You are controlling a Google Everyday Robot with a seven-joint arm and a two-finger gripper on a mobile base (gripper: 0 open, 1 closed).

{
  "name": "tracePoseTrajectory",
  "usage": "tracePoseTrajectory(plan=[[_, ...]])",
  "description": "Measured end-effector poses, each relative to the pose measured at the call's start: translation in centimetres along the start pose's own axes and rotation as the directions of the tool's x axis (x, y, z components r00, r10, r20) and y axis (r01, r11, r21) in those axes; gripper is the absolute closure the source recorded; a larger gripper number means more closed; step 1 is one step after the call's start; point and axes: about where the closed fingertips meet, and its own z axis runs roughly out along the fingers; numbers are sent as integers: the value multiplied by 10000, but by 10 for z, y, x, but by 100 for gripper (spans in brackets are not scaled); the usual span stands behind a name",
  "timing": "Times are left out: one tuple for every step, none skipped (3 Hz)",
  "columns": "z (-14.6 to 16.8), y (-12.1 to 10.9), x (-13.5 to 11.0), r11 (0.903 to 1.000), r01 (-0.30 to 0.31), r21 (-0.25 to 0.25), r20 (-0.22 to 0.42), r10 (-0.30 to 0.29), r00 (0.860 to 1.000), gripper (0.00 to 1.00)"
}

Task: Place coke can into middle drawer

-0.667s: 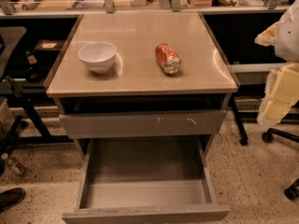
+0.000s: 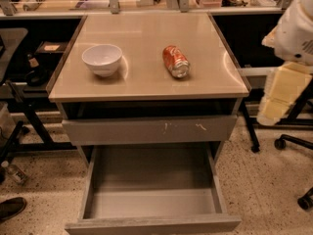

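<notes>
The coke can (image 2: 176,61), red-orange with a silver end, lies on its side on the beige cabinet top (image 2: 146,31), right of centre. The middle drawer (image 2: 151,173) is pulled open below and its grey floor is bare. My gripper (image 2: 279,93) shows as a cream-coloured part under the white arm at the right edge. It hangs beside the cabinet, well right of the can and above the floor. It holds nothing that I can see.
A white bowl (image 2: 102,59) stands on the top, left of the can. A shut drawer front with white scratch marks (image 2: 149,129) sits above the open drawer. Chair castors (image 2: 280,143) stand at the right. A shoe (image 2: 10,208) and a bottle (image 2: 13,173) lie at the left.
</notes>
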Motion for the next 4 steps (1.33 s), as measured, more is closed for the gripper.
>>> tracePoseTrajectory(plan=[[38,-28,-16,9973,-709,-181,-677,695,9953,0],[71,-58,-37,9918,-1221,-386,-1063,1174,9874,0],[74,-60,-42,9922,-1202,-341,-973,1164,9884,0],[75,-56,-50,9887,-1455,-368,-800,1422,9866,0]])
